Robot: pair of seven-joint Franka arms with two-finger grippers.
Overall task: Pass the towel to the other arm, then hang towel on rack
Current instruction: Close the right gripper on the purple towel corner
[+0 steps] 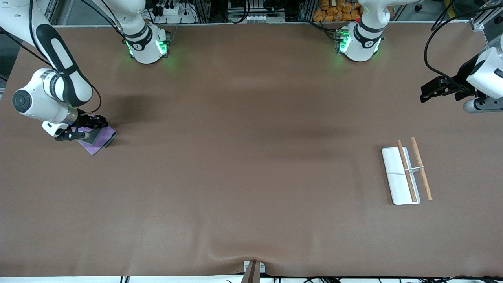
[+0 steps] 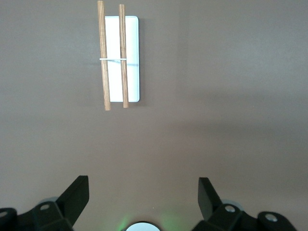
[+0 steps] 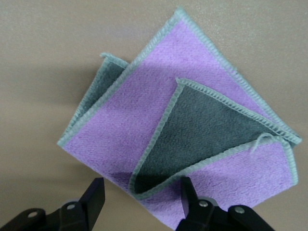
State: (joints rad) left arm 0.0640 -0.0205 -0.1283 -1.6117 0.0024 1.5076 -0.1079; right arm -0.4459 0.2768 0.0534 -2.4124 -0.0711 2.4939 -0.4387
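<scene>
While the towel (image 1: 98, 140) lies flat on the table (image 1: 243, 165) at the right arm's end, the front view shows the right gripper (image 1: 87, 129) low over it, and the left gripper (image 1: 430, 92) hangs in the air over the left arm's end of the table, where that arm waits. The rack (image 1: 406, 171) sits on the table at the left arm's end, with both rods bare. In the left wrist view, the left gripper (image 2: 143, 195) has its jaws set wide apart and holds nothing; the rack (image 2: 118, 57) appears well apart from it. In the right wrist view, the right gripper (image 3: 142, 195) has its jaws apart, one on each side of the towel's (image 3: 183, 139) near edge, where a grey corner is folded over the purple face. Contact between the fingers (image 3: 95, 197) and the cloth is likely but cannot be confirmed. Judged from these views, the task is at its first step: the grasp is not yet closed, and the lift, the handover and the hanging all remain.
</scene>
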